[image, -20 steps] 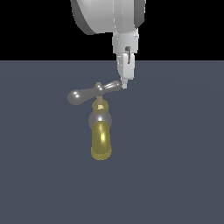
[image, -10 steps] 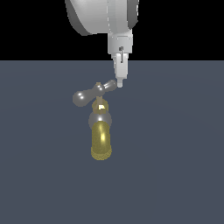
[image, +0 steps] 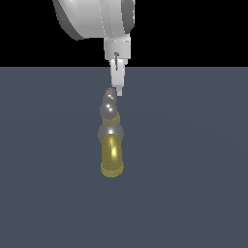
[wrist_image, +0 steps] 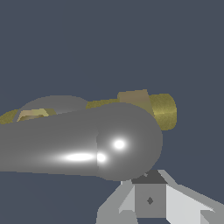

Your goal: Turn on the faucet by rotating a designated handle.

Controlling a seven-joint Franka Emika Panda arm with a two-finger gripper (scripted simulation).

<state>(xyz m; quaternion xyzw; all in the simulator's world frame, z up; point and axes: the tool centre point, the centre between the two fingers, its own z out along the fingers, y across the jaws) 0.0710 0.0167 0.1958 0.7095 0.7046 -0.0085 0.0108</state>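
Note:
The faucet stands on the grey floor in the exterior view, with its brass-yellow spout (image: 112, 156) pointing toward the camera below a grey ball joint (image: 110, 132). The handle (image: 109, 109) is a grey crossbar seen almost end-on, one bulbous end near, the other behind it. My gripper (image: 117, 90) hangs straight down with its fingers together, its tip touching the far end of the handle. In the wrist view the handle's rounded end (wrist_image: 127, 142) fills the middle, right against my fingers (wrist_image: 150, 200), with the brass spout (wrist_image: 162, 110) behind.
A flat dark grey floor (image: 193, 184) stretches all around the faucet. The arm's white wrist body (image: 97, 19) hangs above the faucet at the top of the exterior view.
The handle has swung from lying across the exterior view to pointing along its depth. My gripper moved toward the exterior view's left with the handle's end.

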